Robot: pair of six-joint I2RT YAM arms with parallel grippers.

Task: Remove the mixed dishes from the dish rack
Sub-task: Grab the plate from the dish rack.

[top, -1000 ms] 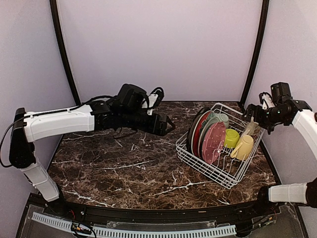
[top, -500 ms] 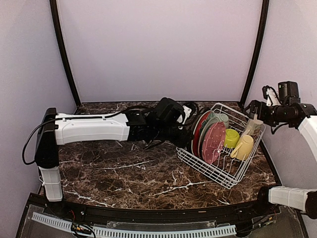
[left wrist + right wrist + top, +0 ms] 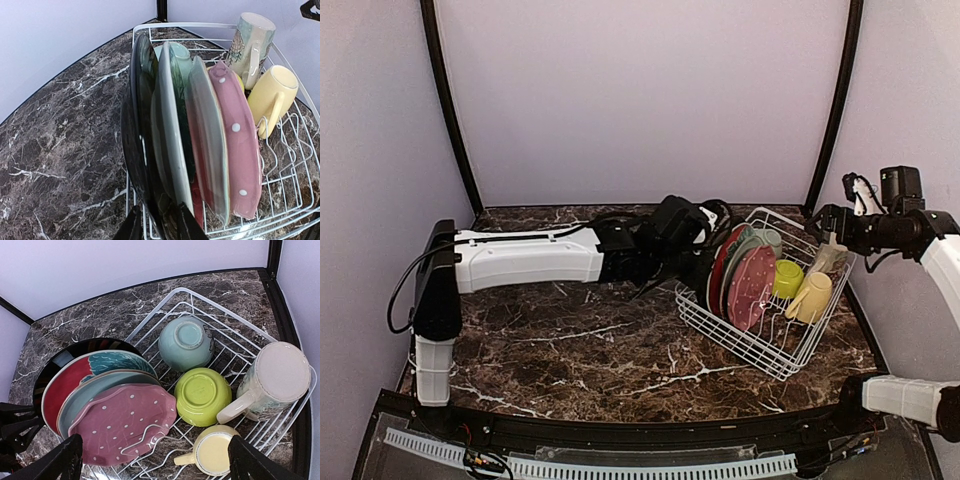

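The left tool [image 3: 157,222] is set narrow, one finger on each side of the near rim of the dark plate [image 3: 135,125], which stands on edge in the dish rack [image 3: 200,25]. The gap looks filled by the rim, but I cannot tell whether the pads actually press it. That plate is the outermost of the stack and the one nearest this tool, so it is probably the one being taken. Its face is open to the bench [image 3: 550,340] and nothing blocks a grip on its rim.

Directly beyond it from the tool, packed face to face in the slots, are:
- the grey-green plate [image 3: 167,125]
- the red plate [image 3: 60,390]
- the pink dotted plate [image 3: 240,145]

The prongs hold them all upright, so I judge a lift along the slots safer than a sideways pull.

Farther still from the left tool sit the yellow mug [image 3: 272,92] and the cream-grey mug [image 3: 250,42].

The right tool [image 3: 155,450] hangs above the rack with its fingers spread wide, holding nothing. Below it are the lime-green bowl [image 3: 202,395] and the mint bowl [image 3: 186,342], both upturned. It seems placed to wait over the mug end without crowding the other arm.
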